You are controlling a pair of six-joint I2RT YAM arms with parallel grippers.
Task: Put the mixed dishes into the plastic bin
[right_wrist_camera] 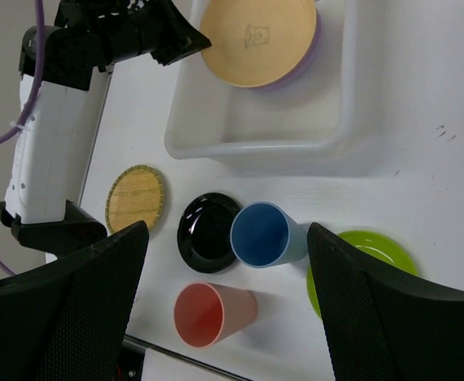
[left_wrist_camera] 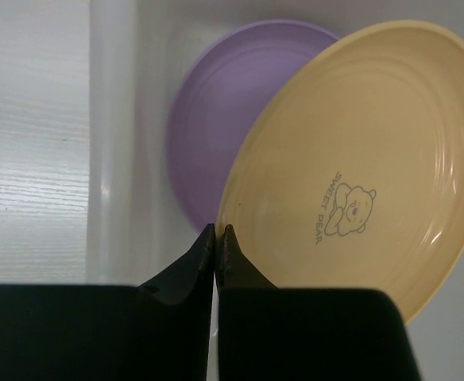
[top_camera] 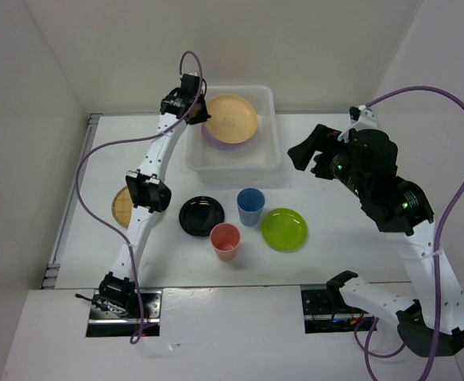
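My left gripper (top_camera: 200, 111) (left_wrist_camera: 218, 230) is shut on the left rim of the pale orange plate (top_camera: 232, 119) (left_wrist_camera: 359, 159) and holds it tilted over the plastic bin (top_camera: 233, 164). The lavender plate (top_camera: 210, 140) (left_wrist_camera: 216, 119) lies in the bin beneath it. My right gripper (top_camera: 308, 159) (right_wrist_camera: 226, 230) is open and empty, high above the table right of the bin. On the table stand the black plate (top_camera: 201, 216) (right_wrist_camera: 208, 232), blue cup (top_camera: 251, 206) (right_wrist_camera: 264, 234), pink cup (top_camera: 226, 241) (right_wrist_camera: 212, 315), lime green plate (top_camera: 284, 229) (right_wrist_camera: 375, 250) and woven tan plate (top_camera: 121, 205) (right_wrist_camera: 135, 198).
The left arm (top_camera: 148, 190) stretches over the table's left side and partly hides the woven plate. White walls close the table at the back and sides. Purple cables loop beside both arms.
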